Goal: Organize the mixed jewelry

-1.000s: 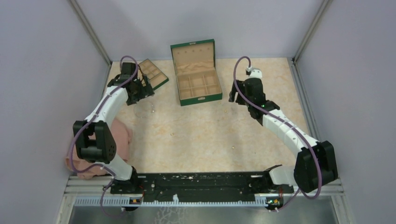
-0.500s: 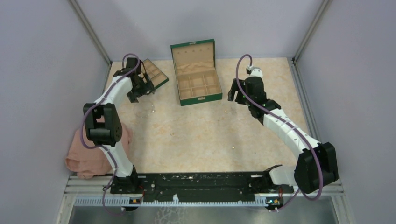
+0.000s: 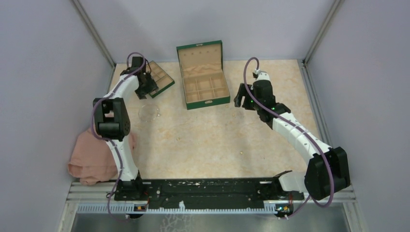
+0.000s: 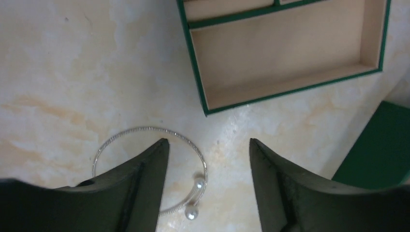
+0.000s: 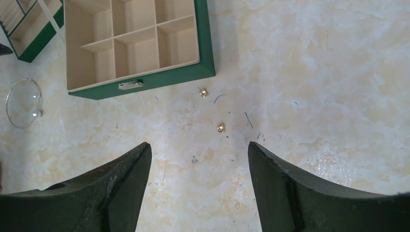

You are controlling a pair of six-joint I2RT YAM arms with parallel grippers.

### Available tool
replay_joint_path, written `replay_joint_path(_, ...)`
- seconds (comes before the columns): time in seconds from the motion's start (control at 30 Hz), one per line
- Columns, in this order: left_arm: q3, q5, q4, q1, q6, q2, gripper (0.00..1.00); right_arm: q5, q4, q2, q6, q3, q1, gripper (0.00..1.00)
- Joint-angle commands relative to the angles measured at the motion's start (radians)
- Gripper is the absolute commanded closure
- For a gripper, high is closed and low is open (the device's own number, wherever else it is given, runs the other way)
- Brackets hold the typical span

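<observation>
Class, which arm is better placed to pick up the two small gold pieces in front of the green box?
Right. The right hand hangs open above both gold pieces; the left hand is over the bangle by the tray.

a thin silvery wire bangle (image 4: 150, 128) lies flat on the table, just off the corner of the tray (image 4: 280, 48), not touching it. it is an open loop: its 2 ends each carry a small white pearl (image 4: 199, 183), and the 2 pearls sit close together with a small gap between them. part of the loop is hidden in the left wrist view.

2 tiny gold studs lie on the table, apart from each other, near the right front corner of the box (image 5: 145, 89). one stud (image 5: 202, 92) is near the front wall; the other stud (image 5: 220, 127) lies farther out. neither touches the box.
</observation>
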Motion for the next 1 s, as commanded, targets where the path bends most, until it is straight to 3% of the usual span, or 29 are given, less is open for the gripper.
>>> replay_joint_path(0.0, 0.049, -0.033, 0.065, 0.019, -0.02, 0.075, 0.35, -0.018, 0.001, -0.016, -0.011, 0.028, -0.004, 0.28)
replay_joint_path(0.23, 0.089, 0.019, 0.132, 0.087, -0.009, 0.162, 0.51, -0.018, -0.018, -0.049, 0.0, -0.014, -0.005, 0.28)
replay_joint_path(0.43, 0.072, 0.03, 0.151, 0.087, 0.022, 0.177, 0.52, -0.019, -0.032, -0.042, 0.012, -0.018, -0.004, 0.28)
replay_joint_path(0.5, 0.066, 0.029, 0.155, 0.087, 0.033, 0.176, 0.45, -0.023, -0.03, -0.039, 0.014, -0.017, -0.005, 0.28)
replay_joint_path(0.57, 0.056, 0.029, 0.176, 0.087, 0.049, 0.168, 0.44, -0.028, -0.03, -0.032, 0.015, -0.011, -0.004, 0.29)
replay_joint_path(0.63, 0.055, 0.023, 0.19, 0.088, 0.061, 0.167, 0.5, -0.029, -0.034, -0.023, 0.016, -0.006, -0.004, 0.29)
replay_joint_path(0.77, 0.081, 0.015, 0.17, 0.087, 0.083, 0.2, 0.73, -0.038, -0.037, -0.009, 0.017, 0.004, -0.004, 0.29)
replay_joint_path(0.97, 0.083, -0.003, 0.154, 0.087, 0.107, 0.2, 0.93, -0.037, -0.036, -0.007, 0.019, 0.006, -0.004, 0.3)
